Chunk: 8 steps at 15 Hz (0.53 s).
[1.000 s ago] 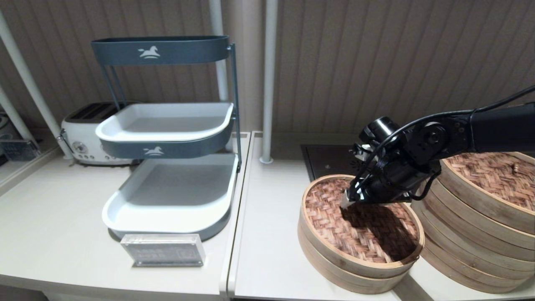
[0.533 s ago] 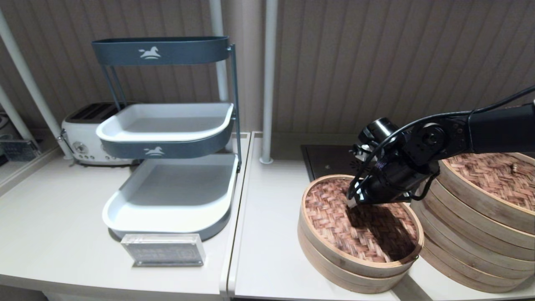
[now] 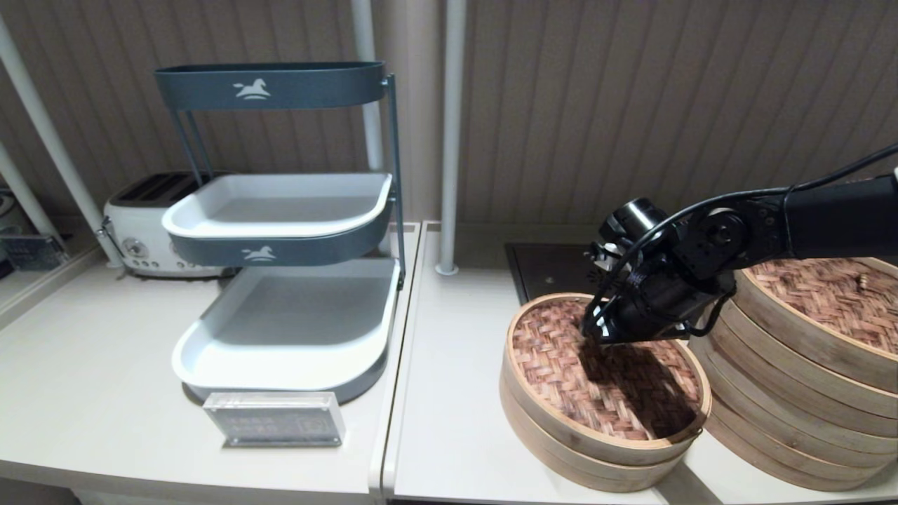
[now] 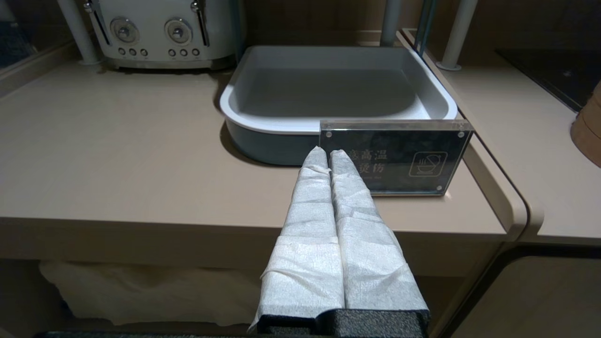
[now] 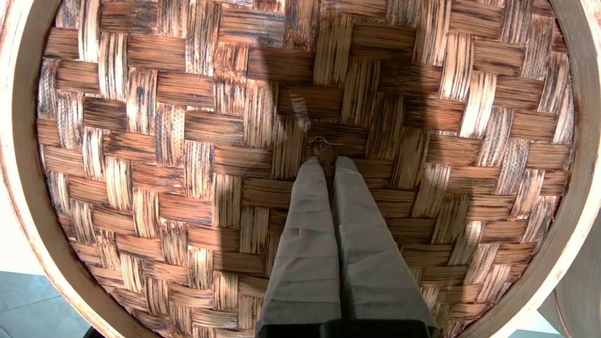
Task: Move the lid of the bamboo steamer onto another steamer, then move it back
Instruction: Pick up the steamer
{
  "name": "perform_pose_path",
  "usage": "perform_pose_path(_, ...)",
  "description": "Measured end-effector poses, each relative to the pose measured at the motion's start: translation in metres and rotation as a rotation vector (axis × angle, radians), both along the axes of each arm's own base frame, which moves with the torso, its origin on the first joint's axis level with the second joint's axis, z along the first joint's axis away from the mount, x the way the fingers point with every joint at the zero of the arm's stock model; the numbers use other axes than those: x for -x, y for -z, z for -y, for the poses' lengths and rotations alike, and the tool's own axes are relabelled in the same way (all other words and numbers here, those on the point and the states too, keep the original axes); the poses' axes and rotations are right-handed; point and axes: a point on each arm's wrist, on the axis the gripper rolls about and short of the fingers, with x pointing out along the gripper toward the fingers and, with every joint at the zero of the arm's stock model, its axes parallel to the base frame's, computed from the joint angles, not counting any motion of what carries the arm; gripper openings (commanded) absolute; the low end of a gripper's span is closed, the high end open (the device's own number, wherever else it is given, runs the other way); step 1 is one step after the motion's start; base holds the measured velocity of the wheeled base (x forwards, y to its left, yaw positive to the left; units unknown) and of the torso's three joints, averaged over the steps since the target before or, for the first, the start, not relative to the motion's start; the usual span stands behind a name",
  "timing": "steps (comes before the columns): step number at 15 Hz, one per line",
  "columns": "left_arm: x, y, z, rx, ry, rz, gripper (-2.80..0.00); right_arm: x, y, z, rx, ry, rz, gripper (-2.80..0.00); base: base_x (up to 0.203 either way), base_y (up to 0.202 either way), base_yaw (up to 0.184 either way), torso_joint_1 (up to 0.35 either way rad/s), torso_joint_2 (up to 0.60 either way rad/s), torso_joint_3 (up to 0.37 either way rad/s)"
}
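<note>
The bamboo steamer lid (image 3: 561, 365), reddish-brown weave inside a pale rim, lies on a low steamer base (image 3: 596, 459) right of centre. In the right wrist view the lid (image 5: 188, 141) fills the picture, and my right gripper (image 5: 327, 160) is shut on its thin dark loop handle (image 5: 323, 149) at the centre. From the head view the right gripper (image 3: 596, 335) presses down over the lid's middle, its tips hidden. The tall stacked steamer (image 3: 793, 393) stands just right, wearing its own woven lid with a pale knob (image 3: 864, 280). My left gripper (image 4: 328, 155) hangs shut and empty before the counter's front edge.
A three-tier grey rack (image 3: 280, 231) with trays stands at the left, and an acrylic sign (image 3: 273, 419) stands in front of it. A white toaster (image 3: 140, 224) sits at the back left. A white post (image 3: 449, 140) and a dark hob (image 3: 547, 270) lie behind the lid.
My right gripper has closed at the lid's centre; its pale fingertips, visible before, are now hidden against the weave. The lid and the left arm have not moved.
</note>
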Motion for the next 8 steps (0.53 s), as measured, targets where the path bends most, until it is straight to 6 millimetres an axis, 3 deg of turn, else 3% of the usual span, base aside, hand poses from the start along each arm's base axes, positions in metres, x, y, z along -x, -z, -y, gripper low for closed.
perform_pose_path(4,0.0,0.0,0.0,0.0,-0.001,0.0,-2.8,0.001,-0.008,0.0,-0.001,0.0,0.023,-2.8,0.0,0.0,0.0,0.0,0.0,0.0)
perform_pose_path(8,0.0,0.0,0.0,0.0,0.0,0.0,-2.8,0.01,-0.033,0.0,-0.024,-0.005,0.095,-2.8,0.0,0.0,0.0,0.0,0.0,0.0)
